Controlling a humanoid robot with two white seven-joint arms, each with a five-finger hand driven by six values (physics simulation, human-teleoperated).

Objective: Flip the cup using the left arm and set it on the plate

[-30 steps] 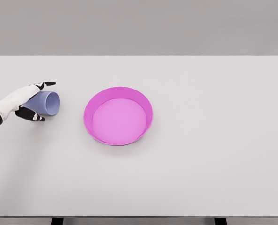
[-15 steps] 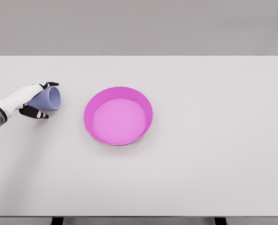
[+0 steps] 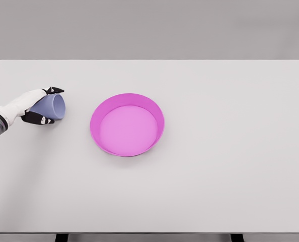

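Note:
A pale blue cup [image 3: 54, 106] lies on its side near the table's left edge, its mouth facing right toward the plate. My left hand [image 3: 43, 105] comes in from the left and is shut on the cup, thumb below and fingers over the top. The magenta plate [image 3: 127, 124] with a raised rim sits on the table to the right of the cup, with a gap between them. The right arm does not show.
The white table [image 3: 230, 151] spans the whole view, with its front edge near the bottom of the picture and a grey wall behind it.
The cup has risen slightly and turned in my left hand, its mouth now pointing more to the right. The fingers have closed tighter around it.

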